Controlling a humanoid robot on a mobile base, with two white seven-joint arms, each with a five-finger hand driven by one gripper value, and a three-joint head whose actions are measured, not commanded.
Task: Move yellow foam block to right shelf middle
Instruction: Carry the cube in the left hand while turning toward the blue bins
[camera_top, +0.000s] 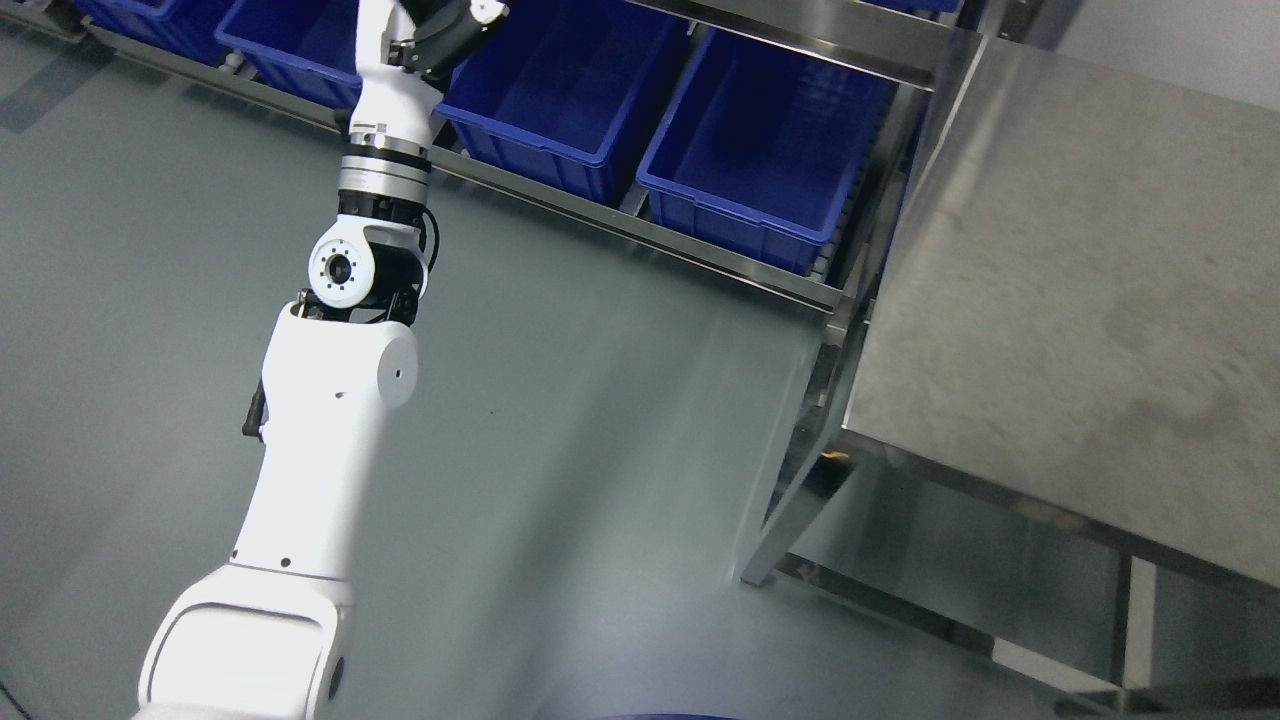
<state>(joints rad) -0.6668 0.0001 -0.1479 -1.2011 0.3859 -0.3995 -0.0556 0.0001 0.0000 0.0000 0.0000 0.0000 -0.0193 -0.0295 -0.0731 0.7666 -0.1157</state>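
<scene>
Head view: left robot hand (450, 30) reaches over blue bins (560, 90), cropped, grip unclear; yellow foam block unseen.

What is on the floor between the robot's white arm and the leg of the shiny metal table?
Nothing. In the head view, the grey floor between the left arm and the table leg is bare.

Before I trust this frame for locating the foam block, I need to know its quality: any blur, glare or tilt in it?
Head view: strongly tilted, so the shelf rail runs diagonally. Floor shows a pale smeared streak near the table leg. Steel table top has soft mottled reflections, no harsh glare. Left arm and blue bins are sharp. The left hand is cut off at the top edge; no yellow block visible.
</scene>
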